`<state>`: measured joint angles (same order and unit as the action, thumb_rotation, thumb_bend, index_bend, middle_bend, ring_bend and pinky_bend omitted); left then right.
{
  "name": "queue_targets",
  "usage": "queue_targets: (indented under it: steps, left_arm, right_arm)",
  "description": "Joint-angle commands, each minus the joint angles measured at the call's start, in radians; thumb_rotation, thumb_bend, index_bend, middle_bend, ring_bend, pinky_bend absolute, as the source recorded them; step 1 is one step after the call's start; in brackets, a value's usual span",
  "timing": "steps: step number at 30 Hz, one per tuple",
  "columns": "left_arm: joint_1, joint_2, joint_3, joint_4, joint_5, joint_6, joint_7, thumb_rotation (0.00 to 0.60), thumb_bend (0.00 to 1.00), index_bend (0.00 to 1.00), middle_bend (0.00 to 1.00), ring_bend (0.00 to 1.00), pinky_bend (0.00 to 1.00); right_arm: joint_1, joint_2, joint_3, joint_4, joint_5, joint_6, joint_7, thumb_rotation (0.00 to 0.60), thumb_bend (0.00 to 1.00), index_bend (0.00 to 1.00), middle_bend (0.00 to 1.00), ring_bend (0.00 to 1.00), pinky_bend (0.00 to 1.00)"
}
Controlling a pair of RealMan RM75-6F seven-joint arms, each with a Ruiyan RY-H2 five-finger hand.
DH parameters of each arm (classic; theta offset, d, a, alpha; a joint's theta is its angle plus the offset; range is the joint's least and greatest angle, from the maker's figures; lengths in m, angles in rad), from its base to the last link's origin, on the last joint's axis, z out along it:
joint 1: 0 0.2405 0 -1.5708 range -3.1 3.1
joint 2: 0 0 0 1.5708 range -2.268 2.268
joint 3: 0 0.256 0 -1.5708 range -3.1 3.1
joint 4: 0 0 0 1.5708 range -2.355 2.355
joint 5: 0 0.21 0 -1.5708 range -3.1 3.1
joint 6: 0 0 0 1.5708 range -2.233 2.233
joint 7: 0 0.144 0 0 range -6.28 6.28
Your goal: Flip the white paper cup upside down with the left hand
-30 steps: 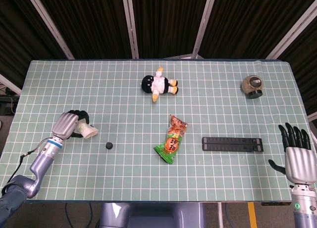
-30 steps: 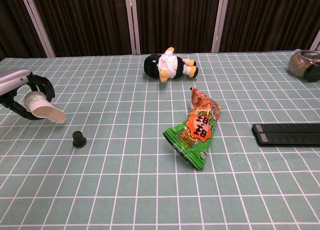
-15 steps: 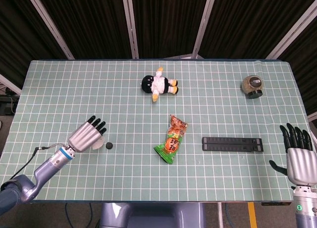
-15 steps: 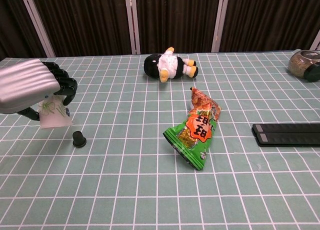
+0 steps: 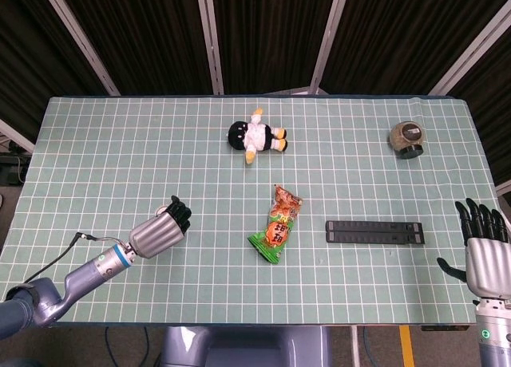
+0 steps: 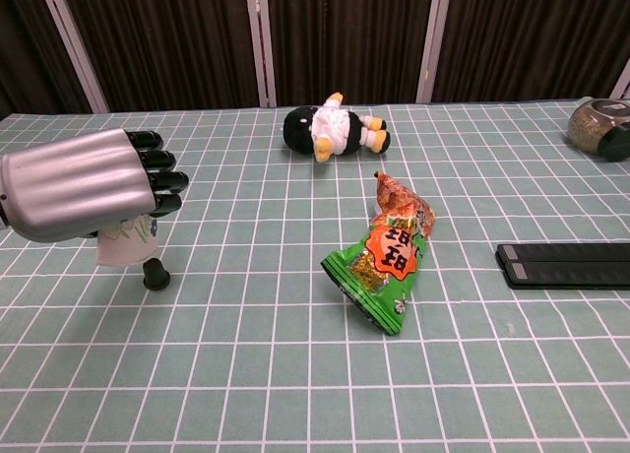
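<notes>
In the chest view my left hand grips the white paper cup from above, its fingers curled over it. The cup stands with its wide mouth downward, close to the green grid mat; whether it touches the mat I cannot tell. A small black knob sits right beside the cup's lower edge. From the head camera my left hand covers the knob and most of the cup. My right hand stays at the table's right front corner, fingers spread upward and empty.
A black-and-white plush toy lies at the back centre. An orange-green snack bag lies mid-table, a black bar to its right, and a jar on its side at the back right.
My left hand has carried the cup rightward and toward the front edge while turning it from lying sideways to mouth down, ending beside the black knob. The right hand has barely moved.
</notes>
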<state>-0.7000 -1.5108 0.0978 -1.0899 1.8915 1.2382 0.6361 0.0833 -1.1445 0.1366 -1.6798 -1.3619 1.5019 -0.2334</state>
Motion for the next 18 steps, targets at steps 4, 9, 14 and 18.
queue_targets:
  steps: [4, 9, 14, 18]
  left_arm:
    - [0.009, -0.020, 0.010, 0.044, 0.002, -0.010, 0.000, 0.600, 0.22, 0.51, 0.34, 0.32, 0.32]
    - [0.018, -0.057, 0.007, 0.086, -0.005, -0.002, -0.029, 0.600, 0.22, 0.50, 0.33, 0.32, 0.32]
    - [0.024, -0.084, 0.009, 0.120, -0.001, 0.013, -0.038, 0.600, 0.22, 0.48, 0.30, 0.30, 0.31]
    - [0.030, -0.100, 0.002, 0.135, -0.006, 0.023, -0.034, 0.600, 0.22, 0.44, 0.26, 0.27, 0.29]
  right_arm:
    - [0.001, 0.001, 0.000, -0.001, -0.001, -0.001, 0.000, 0.600, 0.00, 0.00, 0.00, 0.00, 0.00]
    - [0.001, -0.002, -0.003, -0.003, -0.006, 0.002, -0.007, 0.600, 0.00, 0.00, 0.00, 0.00, 0.00]
    - [0.000, -0.002, -0.002, -0.002, -0.002, 0.001, -0.007, 0.600, 0.00, 0.00, 0.00, 0.00, 0.00]
    - [-0.001, 0.000, -0.002, -0.002, -0.001, 0.001, -0.004, 0.600, 0.00, 0.00, 0.00, 0.00, 0.00]
